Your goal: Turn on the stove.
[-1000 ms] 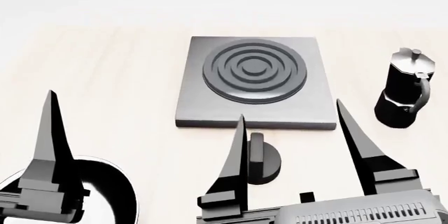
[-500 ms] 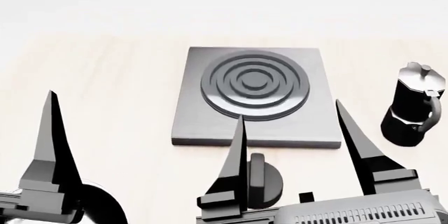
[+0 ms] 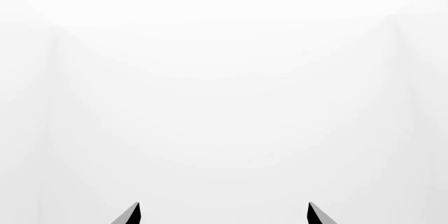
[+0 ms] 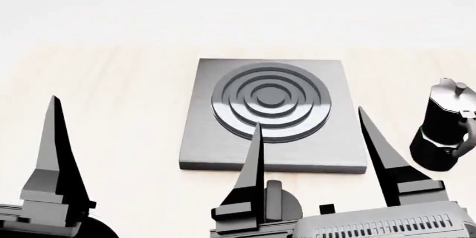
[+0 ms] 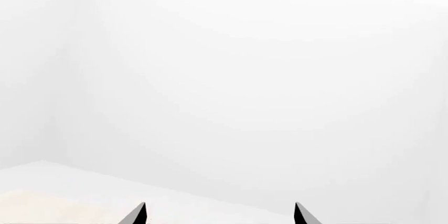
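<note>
The stove [image 4: 200,149] is a square grey plate with dark concentric burner rings [image 4: 270,100] in the middle of the head view. Its black round knob [image 4: 278,203] with an upright fin sits on the table just in front of the plate, partly hidden behind one finger of my right gripper [image 4: 309,116]. That gripper is open and empty, raised, its fingers either side of the knob and the plate's front edge. One finger [image 4: 53,154] of my left gripper shows at the left. Both wrist views show open, empty grippers, left [image 3: 223,205] and right [image 5: 220,205], against white.
A black moka pot [image 4: 445,132] stands on the pale wooden table [image 4: 126,110] to the right of the stove. A dark sliver of the frying pan [image 4: 98,230] shows at the bottom left edge, behind the left gripper. The background is white.
The stove, knob and moka pot have slid down in the head view, nearer to me. The frying pan has almost left the frame. Both grippers stay open.
</note>
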Robot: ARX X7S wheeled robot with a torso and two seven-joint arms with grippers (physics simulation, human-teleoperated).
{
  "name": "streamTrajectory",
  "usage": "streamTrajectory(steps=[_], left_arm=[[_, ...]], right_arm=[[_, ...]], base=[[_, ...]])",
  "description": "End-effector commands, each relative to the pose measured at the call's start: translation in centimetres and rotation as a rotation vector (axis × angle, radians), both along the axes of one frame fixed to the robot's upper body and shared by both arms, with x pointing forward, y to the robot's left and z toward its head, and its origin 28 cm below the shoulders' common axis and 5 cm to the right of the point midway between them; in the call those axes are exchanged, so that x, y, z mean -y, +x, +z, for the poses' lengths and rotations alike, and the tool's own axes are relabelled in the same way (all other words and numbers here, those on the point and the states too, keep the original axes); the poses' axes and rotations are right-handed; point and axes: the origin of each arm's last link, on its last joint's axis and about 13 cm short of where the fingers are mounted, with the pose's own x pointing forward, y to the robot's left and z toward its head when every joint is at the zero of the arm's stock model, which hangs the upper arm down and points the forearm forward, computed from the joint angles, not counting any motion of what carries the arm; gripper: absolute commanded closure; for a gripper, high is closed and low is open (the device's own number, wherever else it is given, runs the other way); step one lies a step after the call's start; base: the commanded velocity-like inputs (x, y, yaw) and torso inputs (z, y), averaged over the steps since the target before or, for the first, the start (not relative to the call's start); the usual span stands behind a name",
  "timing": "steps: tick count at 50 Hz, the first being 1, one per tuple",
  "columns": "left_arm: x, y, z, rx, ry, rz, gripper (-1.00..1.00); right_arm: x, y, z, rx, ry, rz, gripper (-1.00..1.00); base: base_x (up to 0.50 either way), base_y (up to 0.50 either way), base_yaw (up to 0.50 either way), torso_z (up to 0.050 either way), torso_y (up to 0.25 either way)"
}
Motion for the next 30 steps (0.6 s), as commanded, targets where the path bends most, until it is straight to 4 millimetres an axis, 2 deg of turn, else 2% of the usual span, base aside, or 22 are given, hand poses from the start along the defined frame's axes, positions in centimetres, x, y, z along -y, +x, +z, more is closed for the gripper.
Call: streamTrajectory(steps=[1, 17, 30], left_arm=[[0.0, 0.1, -0.1, -0.002, 0.003, -0.001, -1.0], [0.0, 0.1, -0.1, -0.003, 0.001, 0.002, -1.0], [-0.1, 0.1, -0.1, -0.004, 0.002, 0.004, -1.0]], right_arm=[[0.1, 0.3, -0.4, -0.02, 0.006, -0.005, -1.0], [0.3, 0.9, -0.8, -0.096, -0.002, 0.001, -1.0], [0.3, 1.8, -1.9, -0.188, 0.003, 0.011, -1.0]], base=[[0.0, 0.0, 0.0, 0.0, 0.0], [0.0, 0.0, 0.0, 0.0, 0.0], [0.0, 0.0, 0.0, 0.0, 0.0]])
